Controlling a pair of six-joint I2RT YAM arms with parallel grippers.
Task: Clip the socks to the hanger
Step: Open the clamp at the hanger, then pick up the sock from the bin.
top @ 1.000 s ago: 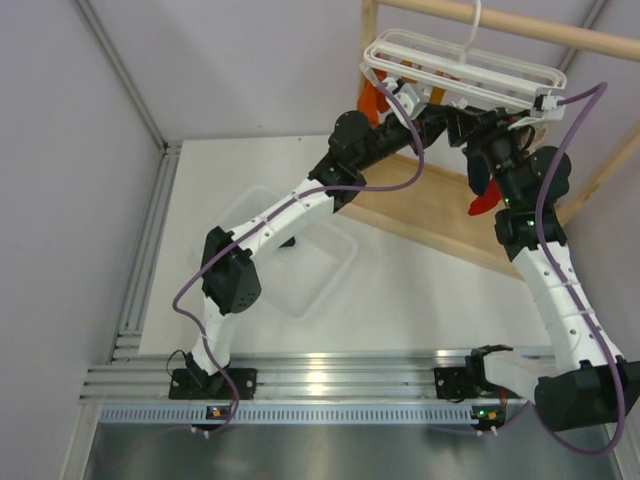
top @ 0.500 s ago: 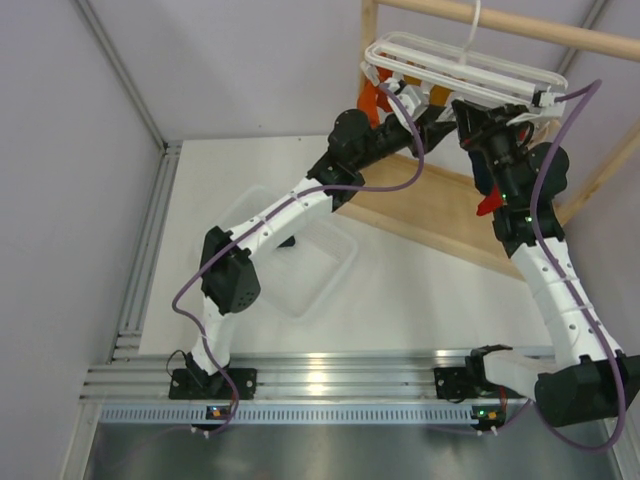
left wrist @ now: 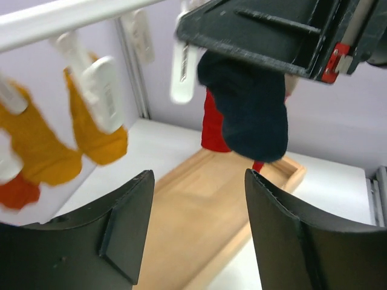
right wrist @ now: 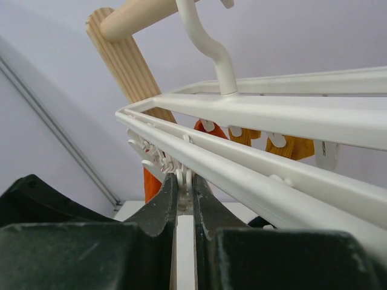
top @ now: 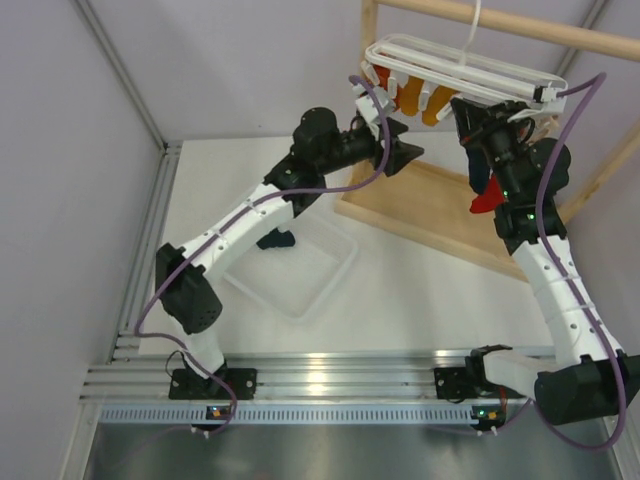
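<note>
While right gripper (right wrist: 184, 181) pinches a clip (right wrist: 184, 199), left gripper (left wrist: 198, 181) gapes

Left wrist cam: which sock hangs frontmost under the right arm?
The navy sock, the only dark one; it overlaps the red sock behind it. The orange socks hang off left.

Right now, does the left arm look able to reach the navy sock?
Probably yes: its open fingers face the navy sock with nothing between, though the right arm crowds it from above.
</note>
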